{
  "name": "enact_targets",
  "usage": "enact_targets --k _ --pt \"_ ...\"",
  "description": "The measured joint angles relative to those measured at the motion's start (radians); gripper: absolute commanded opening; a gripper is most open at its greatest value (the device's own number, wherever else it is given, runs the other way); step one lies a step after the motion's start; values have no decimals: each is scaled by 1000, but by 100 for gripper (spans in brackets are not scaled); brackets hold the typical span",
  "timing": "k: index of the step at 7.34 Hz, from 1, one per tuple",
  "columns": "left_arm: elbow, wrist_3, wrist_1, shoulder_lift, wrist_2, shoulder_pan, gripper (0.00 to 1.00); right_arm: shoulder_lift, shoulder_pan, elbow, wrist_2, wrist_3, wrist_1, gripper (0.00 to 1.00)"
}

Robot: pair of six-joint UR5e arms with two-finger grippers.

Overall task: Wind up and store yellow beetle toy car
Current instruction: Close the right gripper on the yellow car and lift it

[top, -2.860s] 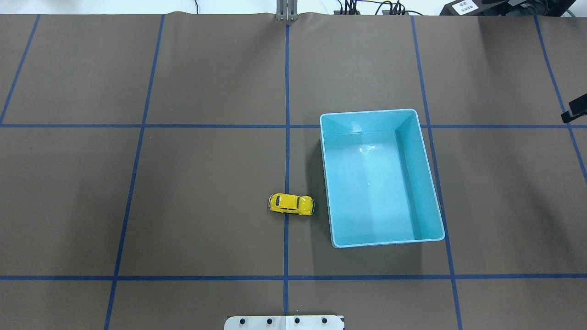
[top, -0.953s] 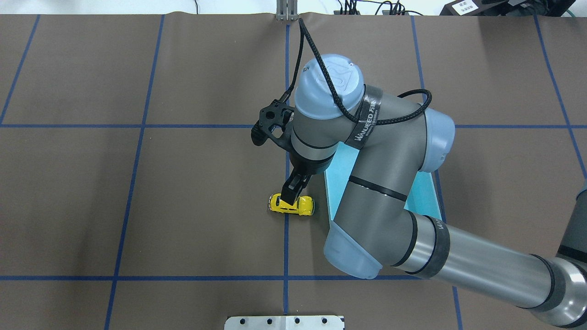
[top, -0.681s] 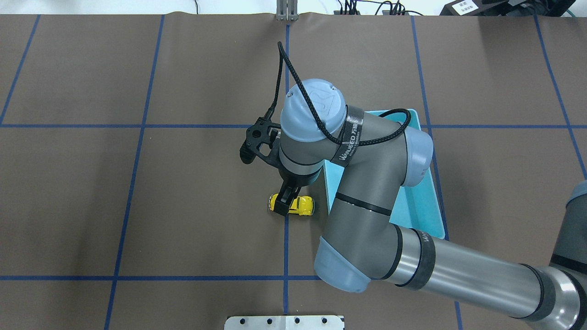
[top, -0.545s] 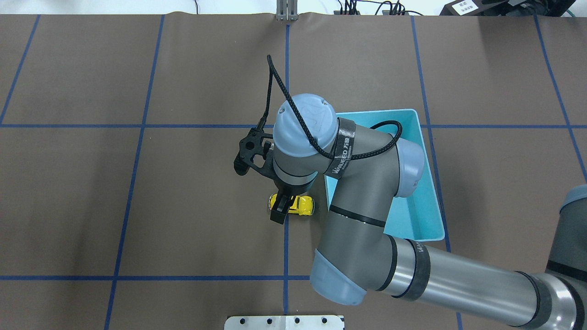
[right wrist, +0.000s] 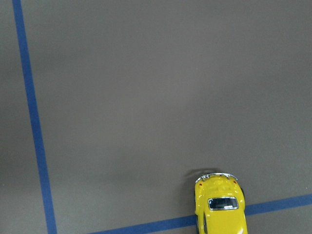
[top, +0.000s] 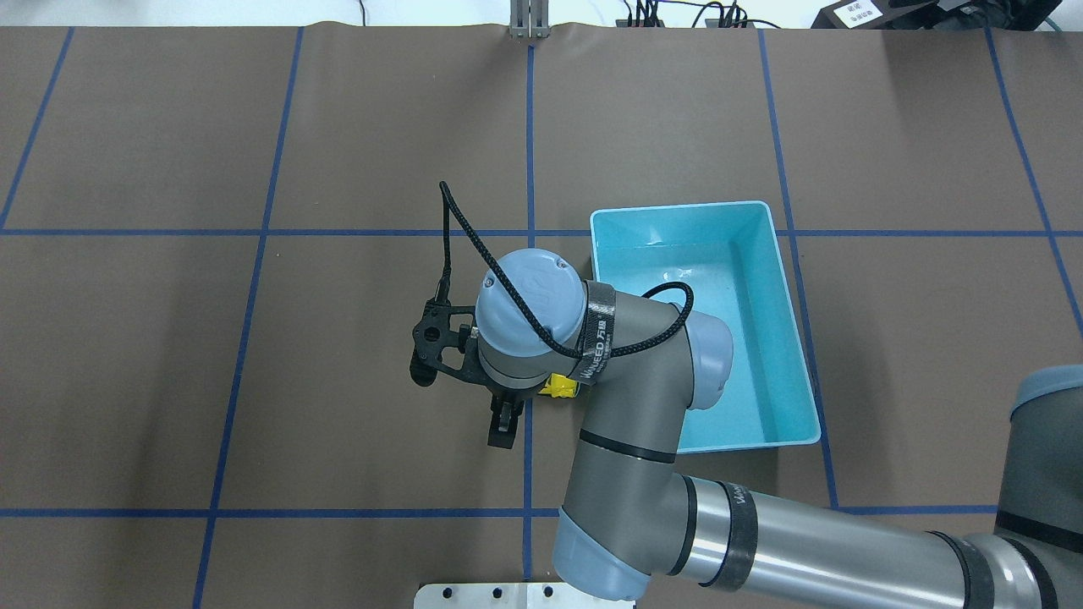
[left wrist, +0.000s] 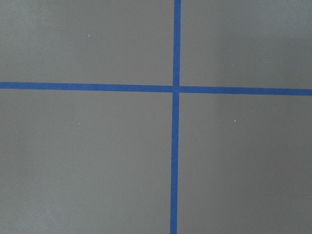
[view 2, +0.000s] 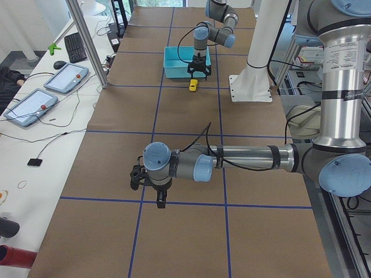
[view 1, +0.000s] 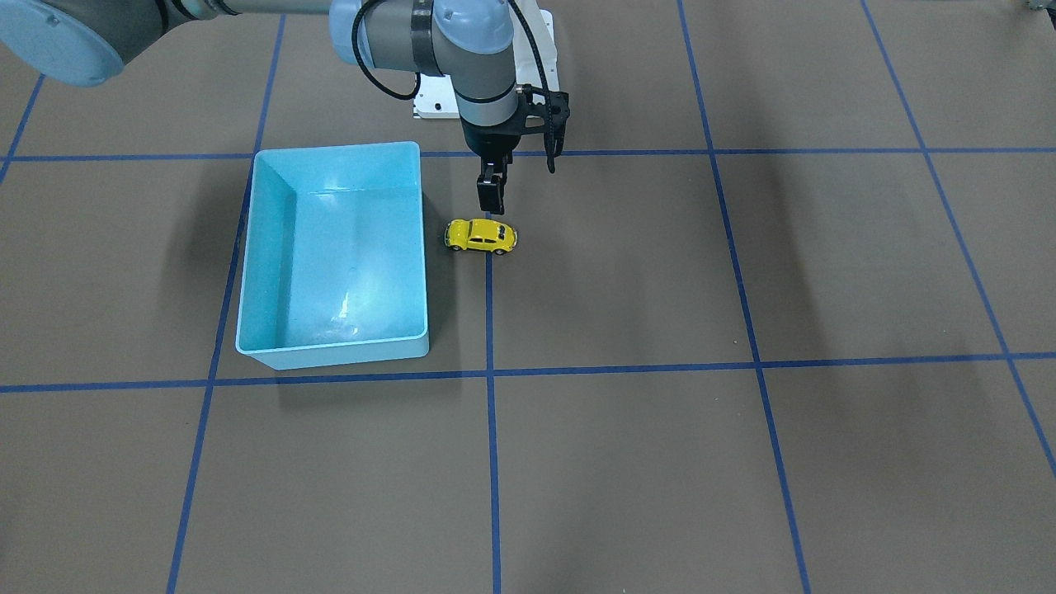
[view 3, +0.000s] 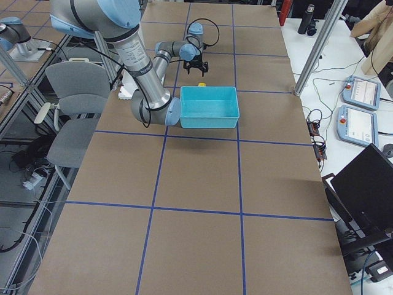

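Withdrawn toward the base since half a second ago, my right gripper hangs over the table just robotward of the yellow beetle toy car. Seen edge-on, its jaws stand wide open. Car unmoved, free on a blue tape line, just beside the light blue bin. Left gripper hovers well apart from the bin; jaws likewise wide open.

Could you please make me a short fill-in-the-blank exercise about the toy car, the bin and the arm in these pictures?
1. The light blue bin is ___ inside.
2. The yellow beetle toy car rests across a tape line of ___ colour.
3. The gripper near the car belongs to the robot's ___ arm.
Missing words: empty; blue; right.
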Motion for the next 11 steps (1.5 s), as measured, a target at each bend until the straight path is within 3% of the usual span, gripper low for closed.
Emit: enact_targets --k 7,9,10,11 --pt "2 0 1 1 -2 1 100 -9 7 -96 -41 -35 60 99" --pt "0 0 1 2 -2 1 100 -10 12 -132 -43 -38 103 94" --pt "0 0 2 3 -2 1 100 -11 15 -143 -44 -38 114 75" --pt "-1 0 2 4 -2 1 100 -18 16 -146 -43 -43 119 45"
